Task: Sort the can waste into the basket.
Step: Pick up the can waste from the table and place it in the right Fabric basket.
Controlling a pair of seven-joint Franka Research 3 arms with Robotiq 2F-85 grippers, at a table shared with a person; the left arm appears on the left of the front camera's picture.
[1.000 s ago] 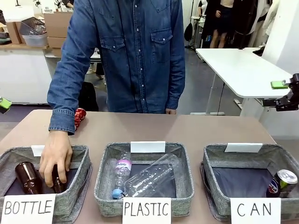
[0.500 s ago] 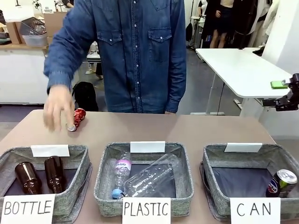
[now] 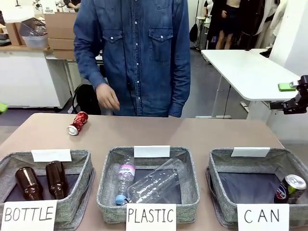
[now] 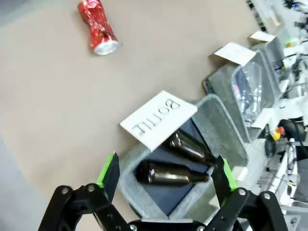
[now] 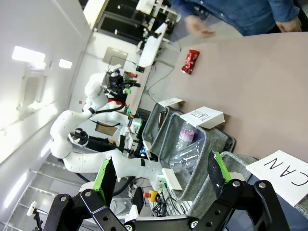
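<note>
While the left gripper (image 4: pixel 167 166) and right gripper (image 5: pixel 161 169) are held with fingers spread apart and empty, one can is seen outside the basket.
Two cans are counted: the red can (image 3: pixel 78 123), dented, is laid on its side at the table's (image 3: pixel 192 132) far left, well apart from the CAN basket (image 3: pixel 221 163), long axis diagonal, silver top turned toward the near left. The dark blue can (image 3: pixel 290 189) is propped in that basket's near right corner, top tilted up. Three baskets (image 3: pixel 103 187) and two brown bottles (image 3: pixel 29 183) are counted.

Bright even indoor light, wrist views blurred
</note>
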